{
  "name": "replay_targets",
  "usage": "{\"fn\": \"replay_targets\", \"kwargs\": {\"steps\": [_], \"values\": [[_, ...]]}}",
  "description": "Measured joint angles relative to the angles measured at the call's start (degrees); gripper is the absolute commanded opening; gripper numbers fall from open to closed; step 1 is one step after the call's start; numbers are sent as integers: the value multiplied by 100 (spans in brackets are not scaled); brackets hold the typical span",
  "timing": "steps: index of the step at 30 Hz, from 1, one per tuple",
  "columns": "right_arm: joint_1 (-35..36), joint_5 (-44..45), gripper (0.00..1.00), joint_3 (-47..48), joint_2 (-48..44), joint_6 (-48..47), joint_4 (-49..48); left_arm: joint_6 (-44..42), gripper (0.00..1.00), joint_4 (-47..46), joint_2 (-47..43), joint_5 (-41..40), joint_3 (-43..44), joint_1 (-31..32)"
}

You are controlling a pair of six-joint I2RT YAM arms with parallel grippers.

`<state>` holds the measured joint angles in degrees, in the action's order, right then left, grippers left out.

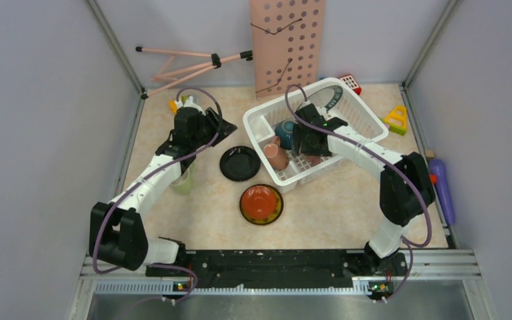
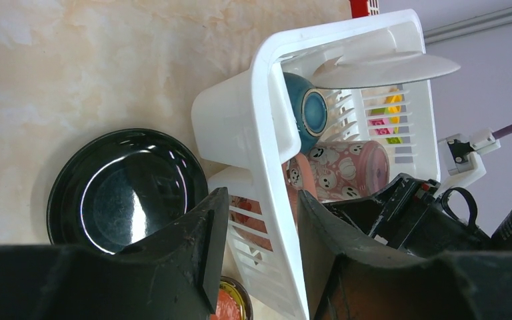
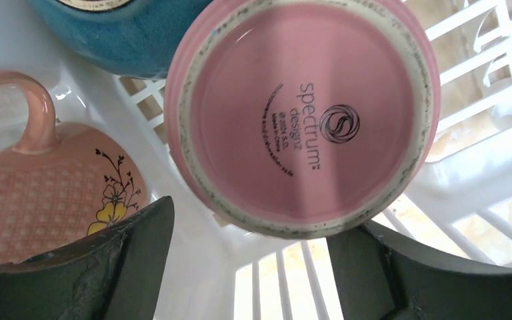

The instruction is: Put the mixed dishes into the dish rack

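The white dish rack [image 1: 353, 113] stands right of centre. It holds an upright white plate [image 1: 330, 97], a teal bowl [image 1: 284, 130], a peach flowered mug [image 3: 47, 180] and a pink cup [image 3: 303, 113] standing upside down. My right gripper [image 3: 257, 220] is inside the rack, open, with the pink cup's base just beyond its fingertips. My left gripper [image 2: 261, 200] hovers left of the rack, open, holding nothing. A black plate [image 1: 240, 163] and a red plate with a yellowish rim [image 1: 261, 204] lie on the table. A light green mug [image 1: 183, 181] stands under my left arm.
A pink perforated board [image 1: 287, 43] and a folded tripod [image 1: 187, 63] lean at the back wall. Toy blocks [image 1: 397, 119] and a purple object [image 1: 443, 187] lie right of the rack. Another block [image 1: 173, 104] sits behind my left arm.
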<state>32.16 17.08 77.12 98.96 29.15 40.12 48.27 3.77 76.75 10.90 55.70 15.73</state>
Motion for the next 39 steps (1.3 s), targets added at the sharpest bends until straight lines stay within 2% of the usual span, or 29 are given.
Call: {"fn": "replay_targets", "kwargs": {"steps": [5,10,15,21,28,33,39], "values": [[0,-111,85,-111,-151,188,-109,0,47,4,-15,-2,0,0],[0,-164,98,0,-479,284,44,-2,47,9,-87,-2,-2,0],[-7,192,99,636,-496,291,424,-2,47,7,-149,-7,-4,0],[-356,240,98,927,-470,-37,332,-15,48,11,-162,-4,-13,0],[-1255,-345,99,916,-188,-470,-411,-153,49,199,-404,-313,-212,0],[-1311,-953,99,835,90,-691,-894,-284,49,535,-1067,-791,-481,-31],[-1322,-1797,98,304,157,-660,-1414,-452,50,944,-1906,-1272,-529,-44]]}}
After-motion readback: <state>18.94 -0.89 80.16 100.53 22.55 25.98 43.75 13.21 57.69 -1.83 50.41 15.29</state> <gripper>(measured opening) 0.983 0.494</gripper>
